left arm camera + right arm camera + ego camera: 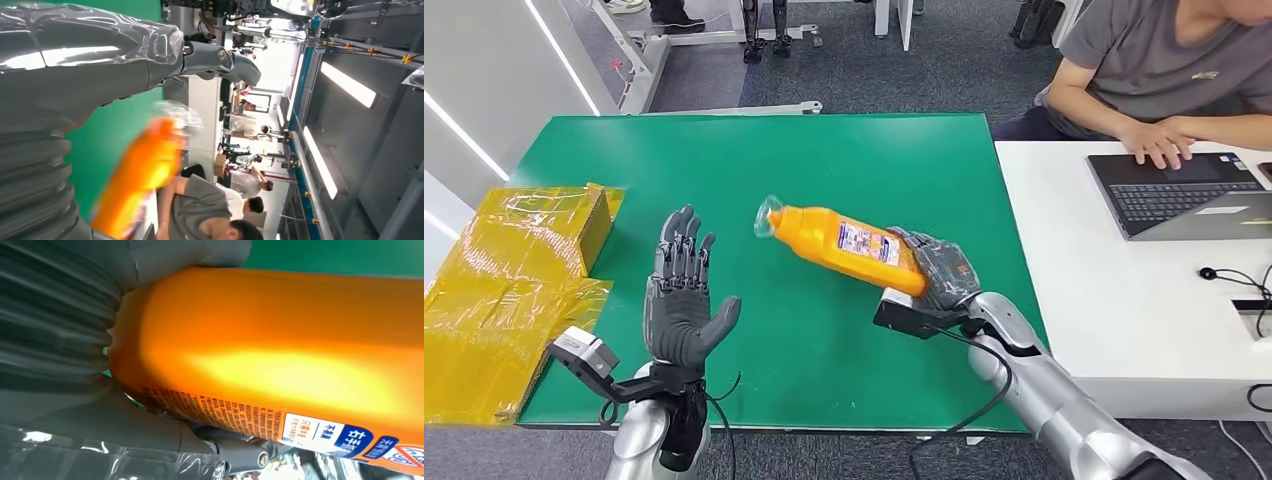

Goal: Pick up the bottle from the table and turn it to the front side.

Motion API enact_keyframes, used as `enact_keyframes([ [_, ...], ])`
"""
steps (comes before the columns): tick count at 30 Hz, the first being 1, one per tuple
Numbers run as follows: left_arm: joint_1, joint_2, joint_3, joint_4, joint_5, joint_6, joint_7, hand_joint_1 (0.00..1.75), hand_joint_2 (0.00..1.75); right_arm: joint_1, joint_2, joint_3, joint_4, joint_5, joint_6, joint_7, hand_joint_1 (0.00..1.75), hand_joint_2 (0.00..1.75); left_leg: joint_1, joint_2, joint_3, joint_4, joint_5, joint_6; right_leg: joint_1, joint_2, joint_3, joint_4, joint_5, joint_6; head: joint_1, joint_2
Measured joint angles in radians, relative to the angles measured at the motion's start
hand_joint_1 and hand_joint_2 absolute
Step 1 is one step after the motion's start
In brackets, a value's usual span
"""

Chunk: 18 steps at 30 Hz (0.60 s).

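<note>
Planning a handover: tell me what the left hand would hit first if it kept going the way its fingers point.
Likely nothing close: the left hand points up the green table, passing left of the orange bottle held by the right hand. Depth is unclear.

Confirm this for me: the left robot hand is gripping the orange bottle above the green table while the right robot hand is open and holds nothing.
The hands are swapped. In the head view the right robot hand grips the orange bottle above the green table, and the left robot hand is open and holds nothing.
</note>
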Motion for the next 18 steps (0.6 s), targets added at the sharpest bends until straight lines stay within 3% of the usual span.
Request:
enact_keyframes([
  [5,0.002,-0.004,0.0,0.0,-0.005,0.0,0.0,0.0,1.75,0.046,0.03,-0.067,-0.054,-0.027,-0.025,-0.021,1.75,1.75,0.0,-0.001,-0.001,0.0,0.0,0.0,0.0,-0.001,0.0,0.0,0.0,0.0,0.0,0.0],
  [12,-0.002,-0.004,-0.014,0.0,-0.052,0.044,0.0,0.0,1.75,0.217,0.086,-0.199,-0.212,-0.251,-0.28,-0.239,1.75,1.75,0.0,-0.002,-0.001,0.0,-0.001,0.0,0.0,-0.002,0.0,0.0,-0.001,0.001,0.0,0.0],
  [18,-0.008,-0.003,-0.037,0.0,-0.057,0.067,0.0,0.0,1.75,0.368,0.13,-0.23,-0.336,-0.3,-0.33,-0.287,1.75,1.75,0.0,-0.001,-0.001,-0.001,-0.002,-0.001,0.0,0.0,-0.001,0.0,-0.002,0.0,0.0,0.0],
])
